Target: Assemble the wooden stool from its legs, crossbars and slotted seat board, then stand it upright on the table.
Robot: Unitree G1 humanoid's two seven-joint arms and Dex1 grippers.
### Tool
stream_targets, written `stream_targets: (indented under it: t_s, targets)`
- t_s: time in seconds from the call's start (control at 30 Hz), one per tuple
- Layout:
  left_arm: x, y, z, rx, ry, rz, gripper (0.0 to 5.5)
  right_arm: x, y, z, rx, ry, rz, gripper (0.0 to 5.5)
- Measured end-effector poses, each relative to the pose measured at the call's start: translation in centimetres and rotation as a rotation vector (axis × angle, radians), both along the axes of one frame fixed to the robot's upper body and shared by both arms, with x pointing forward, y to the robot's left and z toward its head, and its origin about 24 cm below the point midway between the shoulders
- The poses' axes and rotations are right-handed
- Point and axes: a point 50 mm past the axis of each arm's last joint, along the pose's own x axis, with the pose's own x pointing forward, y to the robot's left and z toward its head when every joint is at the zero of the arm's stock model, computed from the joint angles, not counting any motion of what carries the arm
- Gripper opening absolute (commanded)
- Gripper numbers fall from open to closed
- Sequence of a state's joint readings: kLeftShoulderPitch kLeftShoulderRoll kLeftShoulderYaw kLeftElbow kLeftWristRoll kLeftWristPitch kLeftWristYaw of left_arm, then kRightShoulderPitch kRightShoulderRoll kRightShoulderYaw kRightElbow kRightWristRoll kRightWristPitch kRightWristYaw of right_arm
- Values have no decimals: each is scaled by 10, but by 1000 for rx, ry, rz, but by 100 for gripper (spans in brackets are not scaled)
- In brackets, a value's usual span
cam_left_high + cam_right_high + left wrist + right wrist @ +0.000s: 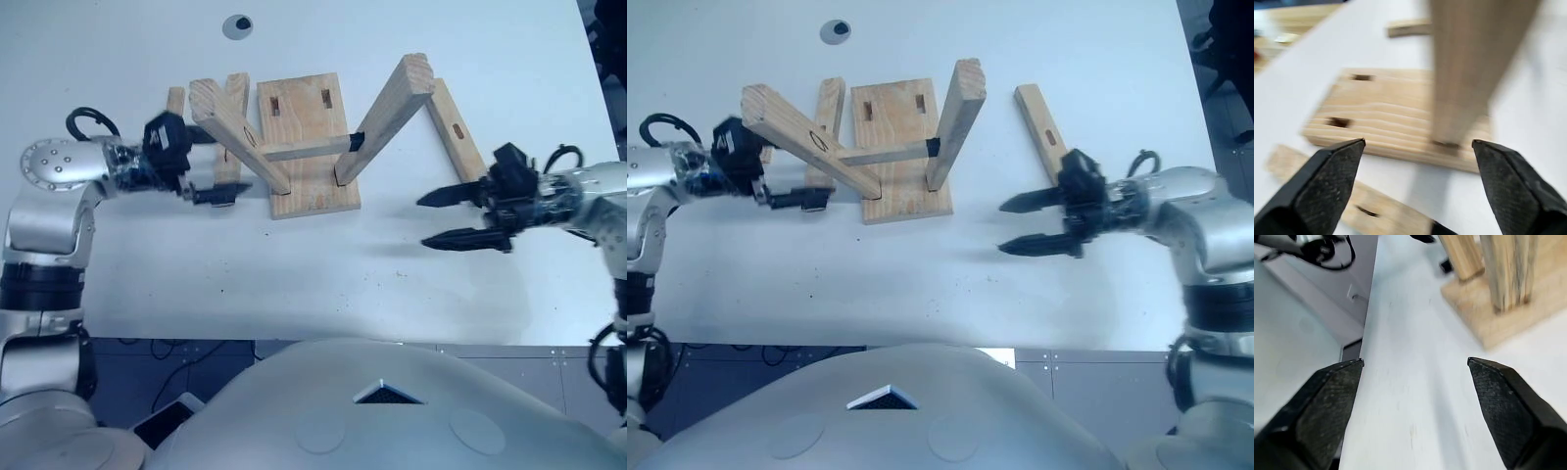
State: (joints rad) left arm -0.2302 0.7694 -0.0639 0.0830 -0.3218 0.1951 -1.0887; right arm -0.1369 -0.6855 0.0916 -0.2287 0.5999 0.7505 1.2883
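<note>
The slotted seat board (306,116) lies flat on the white table. Two legs stand in its front slots: the left leg (233,125) leans left, the right leg (392,110) leans right. A crossbar (306,150) joins them. A loose slotted piece (455,127) lies right of the board, and two more pieces (231,164) lie at its left. My left gripper (217,194) is open, well above the table beside the left leg and over a loose slat (1376,215). My right gripper (423,221) hangs open over bare table, right of the board (1508,323).
A small dark round disc (237,25) sits on the table at the back left. The table's front edge (294,338) runs well in front of both grippers. Bare white surface stretches in front of the board between the two arms.
</note>
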Motion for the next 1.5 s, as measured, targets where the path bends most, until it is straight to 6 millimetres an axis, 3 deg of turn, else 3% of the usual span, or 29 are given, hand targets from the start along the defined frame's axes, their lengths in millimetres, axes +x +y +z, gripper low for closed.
stream_targets:
  t_s: [0.17,0.3,0.43,0.53,0.67,0.8,0.9,1.03,1.2,1.3,1.4,1.5]
  targets:
    - [14,-22,-7,-64,-22,19,403,9,25,3,59,-46,-29,392]
    - [10,-54,-10,-117,-14,-84,403,18,23,-1,20,-84,-100,392]
    - [-7,-112,-19,-211,19,-253,403,51,14,-13,-47,-180,-302,392]
    - [-19,-131,-26,-252,46,-283,403,65,6,-12,-83,-230,-352,392]
    - [-15,-121,-34,-213,53,-211,403,66,2,-12,-93,-257,-319,392]
    - [27,-88,-19,-132,-54,-53,403,59,-23,-6,-156,-264,-281,392]
    - [58,-81,-1,-76,-191,13,403,47,-36,-7,-186,-217,-243,392]
    - [94,-70,-17,199,-300,143,403,11,-32,-17,-146,-13,-81,392]
    - [106,-68,-38,391,-312,197,403,-28,-10,-38,-196,154,62,392]
    - [109,-76,-42,445,-321,177,403,-29,-2,-55,-236,178,36,392]
    - [104,-82,-42,488,-286,-4,403,2,7,-64,-231,81,-135,392]
    - [92,-72,-46,514,-220,-167,403,21,7,-65,-264,33,-257,392]
